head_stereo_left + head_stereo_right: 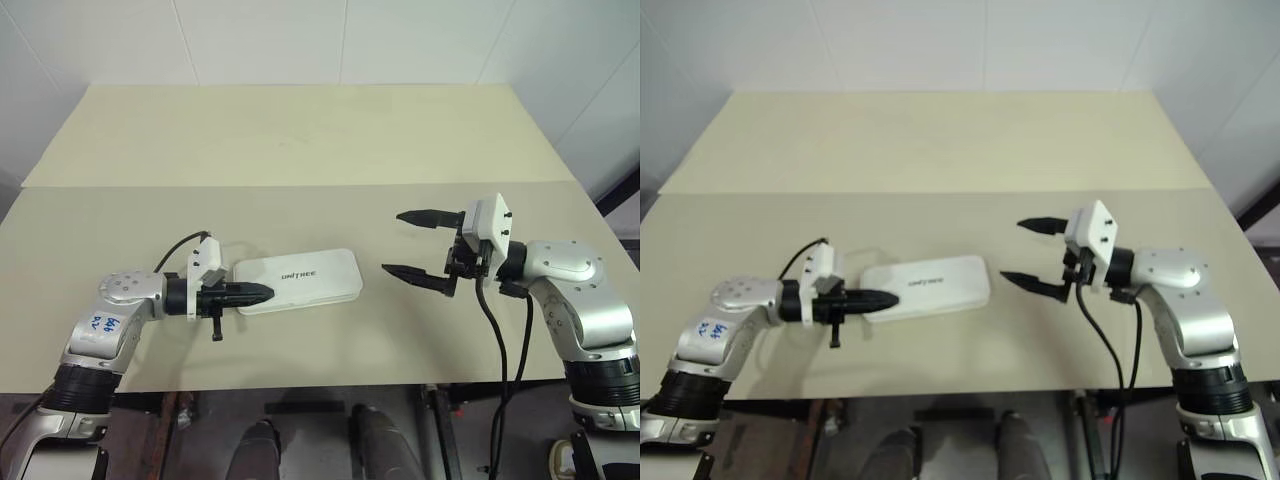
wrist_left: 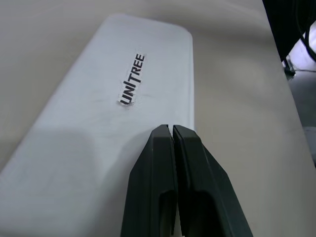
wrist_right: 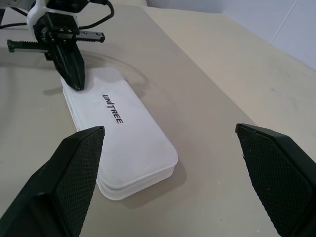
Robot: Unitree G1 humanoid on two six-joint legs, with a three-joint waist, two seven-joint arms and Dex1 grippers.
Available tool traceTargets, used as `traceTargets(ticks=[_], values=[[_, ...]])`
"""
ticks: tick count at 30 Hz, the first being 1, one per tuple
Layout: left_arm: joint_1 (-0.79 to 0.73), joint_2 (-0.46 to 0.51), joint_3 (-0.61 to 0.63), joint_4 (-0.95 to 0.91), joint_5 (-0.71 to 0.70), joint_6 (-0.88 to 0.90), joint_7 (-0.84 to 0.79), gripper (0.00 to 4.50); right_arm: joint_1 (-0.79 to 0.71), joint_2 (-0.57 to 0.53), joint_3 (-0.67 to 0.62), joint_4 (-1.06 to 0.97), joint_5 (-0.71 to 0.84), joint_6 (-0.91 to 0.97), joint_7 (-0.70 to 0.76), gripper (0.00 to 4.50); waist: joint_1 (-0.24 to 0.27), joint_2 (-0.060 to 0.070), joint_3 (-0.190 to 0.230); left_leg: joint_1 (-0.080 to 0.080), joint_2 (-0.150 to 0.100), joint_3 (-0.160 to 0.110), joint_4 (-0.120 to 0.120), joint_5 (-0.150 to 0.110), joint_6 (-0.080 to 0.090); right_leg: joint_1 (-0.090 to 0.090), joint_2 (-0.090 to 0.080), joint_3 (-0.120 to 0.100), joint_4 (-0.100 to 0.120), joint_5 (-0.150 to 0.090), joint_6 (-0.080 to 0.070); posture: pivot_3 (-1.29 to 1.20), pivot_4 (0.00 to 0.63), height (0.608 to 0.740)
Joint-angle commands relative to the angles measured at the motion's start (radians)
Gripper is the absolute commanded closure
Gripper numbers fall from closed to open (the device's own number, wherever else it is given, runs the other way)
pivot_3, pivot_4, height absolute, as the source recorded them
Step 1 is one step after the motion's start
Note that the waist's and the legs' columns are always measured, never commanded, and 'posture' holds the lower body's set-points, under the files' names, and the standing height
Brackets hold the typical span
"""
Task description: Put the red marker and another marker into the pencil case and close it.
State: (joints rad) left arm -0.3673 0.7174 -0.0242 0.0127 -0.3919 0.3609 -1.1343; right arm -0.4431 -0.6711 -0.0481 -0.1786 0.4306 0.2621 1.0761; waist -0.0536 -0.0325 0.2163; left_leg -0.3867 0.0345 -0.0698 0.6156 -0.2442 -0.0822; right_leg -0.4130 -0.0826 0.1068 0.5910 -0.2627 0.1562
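A white case (image 1: 298, 280) lies shut and flat on the beige table (image 1: 300, 150), its lid lettering facing up. Its long axis runs across the robot's front, the right end angled slightly away. The left gripper (image 1: 262, 293), fingers pressed together and holding nothing, rests its tip on the lid at the case's left end. The right gripper (image 1: 414, 243) hovers well to the right of the case, spread wide and empty, pointing toward it. No markers lie on the table, so they are presumably already inside. The case looks like light, rigid, smooth plastic, likely to skid under a sideways push; pressing straight down on the lid, or pinching across the narrow width near the seam, looks like the safest hold. The rounded corners offer little purchase.
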Motion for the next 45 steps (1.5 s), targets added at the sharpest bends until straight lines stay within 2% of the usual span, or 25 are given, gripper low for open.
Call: traceTargets(ticks=[1, 10, 26, 29, 34, 39, 43, 45], values=[[0.008, -0.005, -0.016, 0.005, 0.036, -0.012, 0.022, 4.44, 0.009, -0.002, -0.030, -0.049, 0.023, -0.011, -0.015, 0.00, 0.000, 0.000, 0.000, 0.000, 0.000, 0.000, 0.000, 0.000, 0.000, 0.000, 0.000, 0.000, 0.000, -0.001, -0.002, 0.00, 0.150, 0.740], [-0.029, -0.029, -0.044, 0.041, 0.093, -0.011, 0.083, 4.44, 0.012, 0.003, -0.023, -0.066, 0.030, -0.006, -0.033, 0.00, 0.001, 0.000, 0.000, 0.001, 0.000, 0.000, 0.004, 0.001, 0.001, 0.003, 0.000, 0.000, 0.000, -0.002, -0.005, 0.00, 0.150, 0.740], [-0.070, 0.005, -0.154, -0.040, 0.088, 0.074, -0.034, 4.44, 0.005, 0.031, -0.003, -0.069, 0.028, -0.003, -0.054, 0.00, 0.000, 0.000, 0.000, 0.001, 0.000, 0.000, 0.005, 0.001, 0.001, 0.004, 0.000, 0.001, -0.001, -0.002, -0.006, 0.00, 0.150, 0.740], [-0.072, -0.010, -0.152, -0.052, 0.092, 0.078, -0.013, 4.44, 0.007, 0.035, -0.003, -0.075, 0.030, 0.000, -0.059, 0.00, 0.000, 0.000, 0.000, 0.001, 0.000, 0.000, 0.005, 0.001, 0.001, 0.004, 0.000, 0.001, -0.001, -0.002, -0.006, 0.00, 0.150, 0.740], [-0.066, -0.017, -0.069, -0.064, 0.039, 0.055, 0.004, 4.44, 0.009, 0.031, -0.009, -0.067, 0.033, 0.001, -0.053, 0.00, 0.000, 0.000, 0.000, 0.001, 0.000, 0.000, 0.006, 0.001, 0.001, 0.004, 0.000, 0.001, -0.001, -0.002, -0.006, 0.00, 0.150, 0.740], [-0.072, -0.016, 0.096, -0.081, -0.067, 0.018, 0.004, 4.44, -0.010, 0.023, -0.004, -0.043, 0.033, 0.004, -0.032, 0.00, -0.002, 0.000, 0.000, 0.000, 0.000, 0.000, 0.005, 0.001, 0.001, 0.002, 0.000, 0.001, -0.001, -0.002, -0.006, 0.00, 0.150, 0.740], [-0.072, -0.006, 0.182, -0.089, -0.107, -0.010, 0.009, 4.44, -0.020, 0.015, -0.009, -0.028, 0.033, 0.004, -0.014, 0.00, -0.001, 0.000, 0.000, -0.001, 0.000, 0.000, 0.005, 0.001, 0.001, 0.002, 0.000, 0.001, -0.001, -0.002, -0.005, 0.00, 0.150, 0.740], [-0.053, 0.007, 0.240, -0.126, -0.144, 0.001, 0.019, 4.03, -0.010, 0.003, -0.024, -0.027, 0.041, 0.007, -0.005, 0.00, -0.001, 0.000, 0.000, -0.001, 0.000, 0.000, 0.005, 0.001, 0.001, 0.002, 0.000, 0.000, -0.001, -0.002, -0.005, 0.00, 0.150, 0.740]])
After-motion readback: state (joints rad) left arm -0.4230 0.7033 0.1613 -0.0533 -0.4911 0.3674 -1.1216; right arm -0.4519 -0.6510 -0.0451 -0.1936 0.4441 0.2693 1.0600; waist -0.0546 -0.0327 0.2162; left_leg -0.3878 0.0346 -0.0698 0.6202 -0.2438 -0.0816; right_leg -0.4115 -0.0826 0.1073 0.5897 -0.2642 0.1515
